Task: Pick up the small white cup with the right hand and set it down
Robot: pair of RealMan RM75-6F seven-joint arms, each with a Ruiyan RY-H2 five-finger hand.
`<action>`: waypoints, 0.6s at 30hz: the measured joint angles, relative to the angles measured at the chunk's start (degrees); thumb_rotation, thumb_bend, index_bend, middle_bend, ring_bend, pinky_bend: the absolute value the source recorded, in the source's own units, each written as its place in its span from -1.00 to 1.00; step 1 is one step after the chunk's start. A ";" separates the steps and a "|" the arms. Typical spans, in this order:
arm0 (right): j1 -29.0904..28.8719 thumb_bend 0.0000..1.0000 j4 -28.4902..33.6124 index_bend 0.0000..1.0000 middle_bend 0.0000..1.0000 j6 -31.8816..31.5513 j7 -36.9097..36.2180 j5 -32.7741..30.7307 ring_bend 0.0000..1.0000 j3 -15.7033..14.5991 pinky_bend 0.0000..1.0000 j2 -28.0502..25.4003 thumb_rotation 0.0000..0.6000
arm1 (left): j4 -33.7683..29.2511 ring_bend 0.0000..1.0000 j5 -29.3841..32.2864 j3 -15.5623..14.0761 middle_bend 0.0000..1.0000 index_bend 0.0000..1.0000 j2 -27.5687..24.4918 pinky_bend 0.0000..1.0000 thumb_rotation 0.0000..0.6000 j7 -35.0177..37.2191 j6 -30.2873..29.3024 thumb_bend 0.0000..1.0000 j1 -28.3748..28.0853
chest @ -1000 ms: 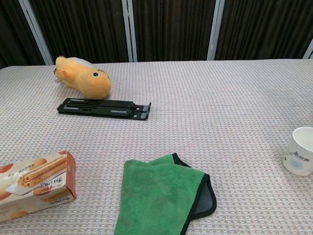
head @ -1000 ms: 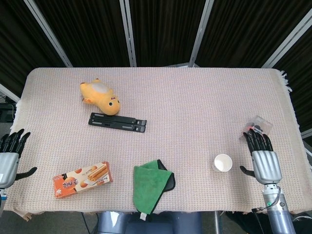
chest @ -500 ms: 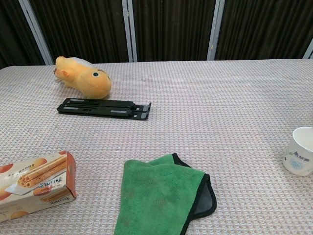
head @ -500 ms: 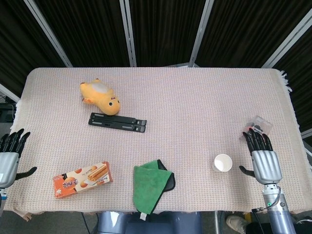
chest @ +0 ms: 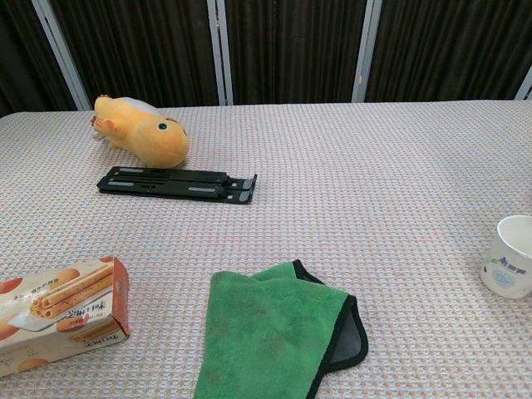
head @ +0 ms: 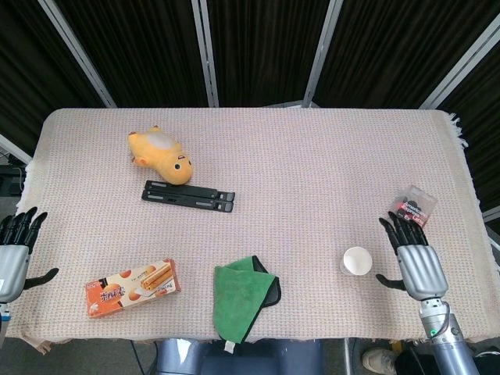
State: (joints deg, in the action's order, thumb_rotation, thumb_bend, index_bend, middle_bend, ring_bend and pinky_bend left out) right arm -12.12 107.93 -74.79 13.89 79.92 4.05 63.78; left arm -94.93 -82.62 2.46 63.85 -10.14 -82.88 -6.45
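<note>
Nothing of the task looks done yet: the small white cup (head: 357, 260) stands upright on the bench (head: 312, 180), just left of the right hand (head: 412, 260). Its fingers (head: 398, 229) are spread wide, holding nothing; grasping, lifting and setting down all remain.

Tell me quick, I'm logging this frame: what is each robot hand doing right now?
Left robot hand: open, holding nothing.
Right robot hand: open, fingers spread, beside the small white cup, not touching it.
</note>
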 measured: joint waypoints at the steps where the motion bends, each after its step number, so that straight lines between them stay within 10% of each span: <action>1: -0.09 -0.85 1.71 -0.82 -1.00 0.49 -0.34 1.02 -1.00 -0.52 -1.00 -1.30 1.00 | 0.02 -1.00 -0.02 0.00 -1.00 -1.00 0.00 -1.00 1.00 0.01 0.00 -1.00 0.00; 18: -4.15 -0.82 6.41 -0.68 -1.00 8.27 3.22 -2.71 -1.00 -1.56 -1.00 -1.08 1.00 | -0.03 -1.00 0.09 0.07 -1.00 -1.00 0.08 -1.00 1.00 -0.28 0.03 -1.00 -0.02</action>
State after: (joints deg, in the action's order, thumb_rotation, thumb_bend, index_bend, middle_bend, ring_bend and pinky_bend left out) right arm -16.27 114.34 -66.52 17.11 77.21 2.49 62.70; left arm -94.96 -82.54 2.53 63.93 -10.42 -82.85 -6.47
